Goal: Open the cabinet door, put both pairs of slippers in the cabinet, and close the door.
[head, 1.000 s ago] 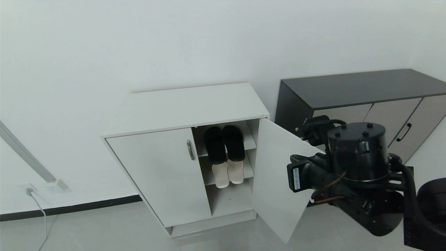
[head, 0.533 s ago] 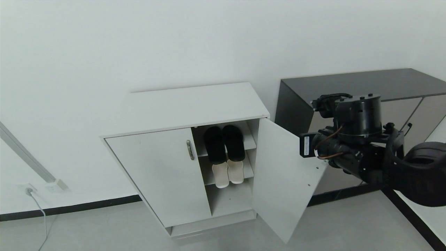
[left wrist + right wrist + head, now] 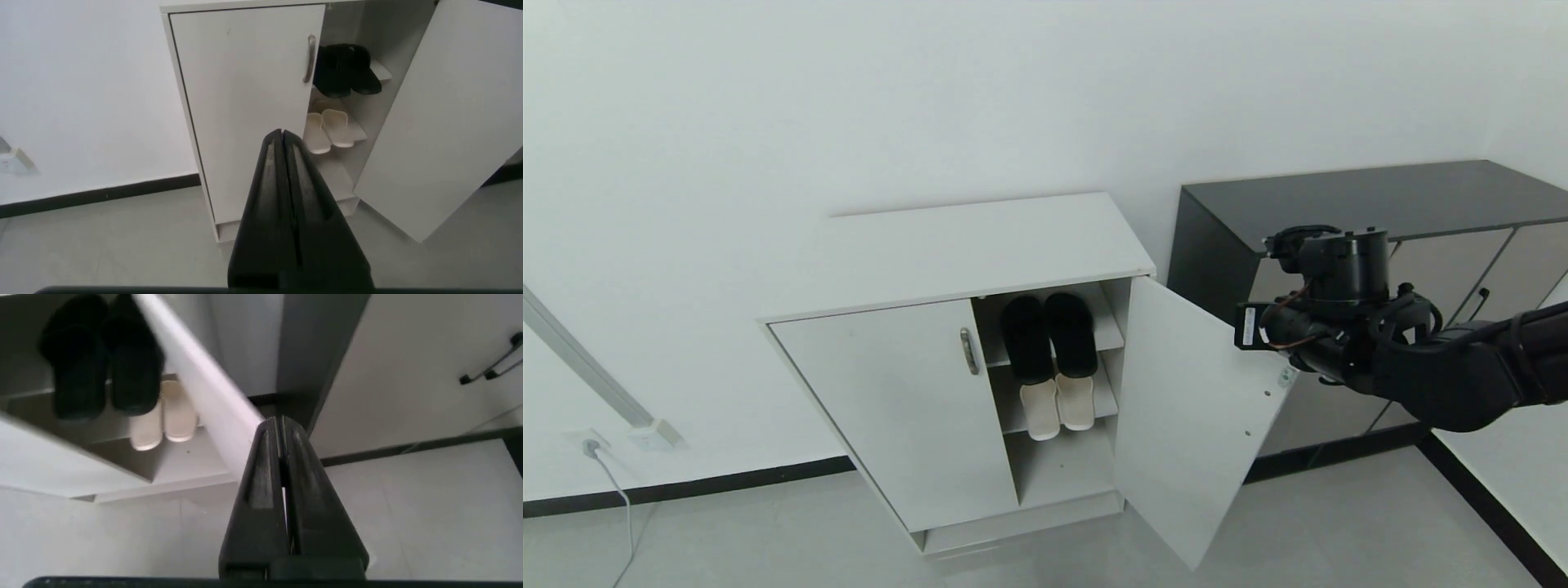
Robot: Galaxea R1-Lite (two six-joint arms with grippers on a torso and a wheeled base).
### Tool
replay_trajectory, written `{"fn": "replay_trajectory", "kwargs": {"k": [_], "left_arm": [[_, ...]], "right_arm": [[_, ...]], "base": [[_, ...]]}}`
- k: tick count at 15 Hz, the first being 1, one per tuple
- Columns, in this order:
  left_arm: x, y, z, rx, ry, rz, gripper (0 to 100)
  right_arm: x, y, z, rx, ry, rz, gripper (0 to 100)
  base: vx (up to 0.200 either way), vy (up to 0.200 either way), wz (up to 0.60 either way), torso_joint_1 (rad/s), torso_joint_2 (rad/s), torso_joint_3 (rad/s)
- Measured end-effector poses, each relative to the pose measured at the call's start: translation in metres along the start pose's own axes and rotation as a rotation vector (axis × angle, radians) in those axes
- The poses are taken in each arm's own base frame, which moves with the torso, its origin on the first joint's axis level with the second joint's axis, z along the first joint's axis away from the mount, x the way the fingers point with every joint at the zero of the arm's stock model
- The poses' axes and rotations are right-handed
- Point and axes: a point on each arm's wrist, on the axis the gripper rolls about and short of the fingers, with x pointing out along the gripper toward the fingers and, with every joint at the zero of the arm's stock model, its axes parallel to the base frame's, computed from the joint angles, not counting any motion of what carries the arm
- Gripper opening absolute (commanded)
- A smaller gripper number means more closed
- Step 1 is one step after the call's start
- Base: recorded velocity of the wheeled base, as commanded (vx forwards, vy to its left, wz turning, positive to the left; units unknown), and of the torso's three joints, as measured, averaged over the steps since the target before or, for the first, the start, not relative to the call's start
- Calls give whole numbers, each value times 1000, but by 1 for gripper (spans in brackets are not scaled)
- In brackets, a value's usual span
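Wall-side cabinet (image 3: pixel 980 245): black slippers (image 3: pixel 1025 339), white slippers (image 3: pixel 1040 408)

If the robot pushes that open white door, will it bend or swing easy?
The door looks like a flat, stiff board, so it probably won't bend. It hangs off one side of the cabinet, so a push from the right gripper near its free edge should swing it. It looks thin, so likely light.
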Motion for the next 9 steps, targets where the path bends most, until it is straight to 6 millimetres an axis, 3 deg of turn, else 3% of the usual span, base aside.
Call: {"fn": "replay_trajectory", "kwargs": {"k": [9], "left_arm": [[0,0,0,0,0,0,0]], "right_arm": [[20,-7,-13,1,25,-18,0]], "base": [[0,0,0,0,0,0]]}}
